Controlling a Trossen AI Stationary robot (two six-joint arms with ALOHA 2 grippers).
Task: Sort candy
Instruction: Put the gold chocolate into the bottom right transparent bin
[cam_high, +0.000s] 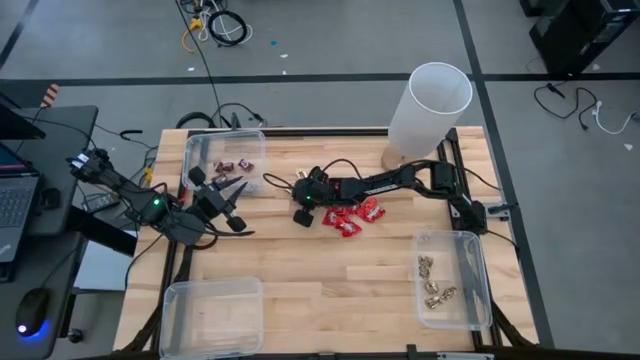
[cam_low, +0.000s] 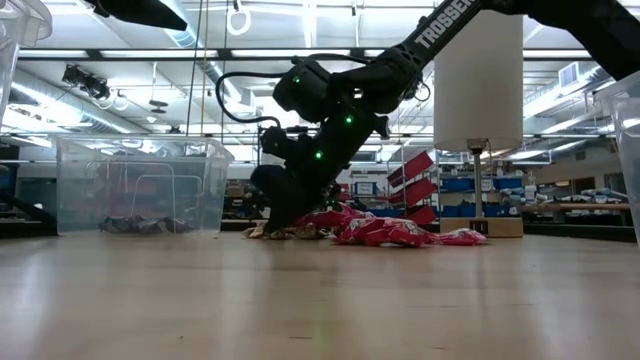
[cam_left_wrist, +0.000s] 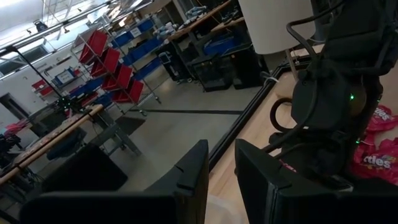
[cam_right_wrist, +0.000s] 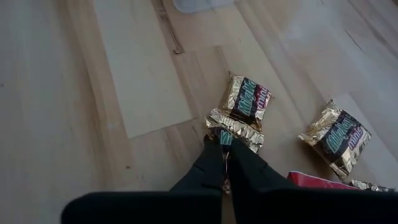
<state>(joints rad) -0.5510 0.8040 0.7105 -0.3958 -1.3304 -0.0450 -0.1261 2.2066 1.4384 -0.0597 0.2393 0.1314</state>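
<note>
The right claw (cam_right_wrist: 224, 144) sits nearest the lens, its two dark fingers pressed together on the crimped end of a dark mini bar (cam_right_wrist: 244, 106) lying on the counter (cam_right_wrist: 74, 93). A second mini bar (cam_right_wrist: 336, 135) lies just beside it, and the corner of a red packet (cam_right_wrist: 314, 180) shows close by. From above, the pile of red packets (cam_high: 350, 217) rests in the middle of the counter, touching the claw's working spot. Mini bars lie in the far bin (cam_high: 225, 160), gold pieces (cam_high: 435, 285) in the bin near the right edge, and a third bin (cam_high: 212, 315) stands at the near left.

The left claw (cam_high: 228, 203) hangs partly spread beside the far bin, holding nothing.

The pinch catches only the wrapper's thin edge, so the bar could slide out or swing loose on lifting. A neighbouring wrapper might also drag along, since the sweets lie crowded.
</note>
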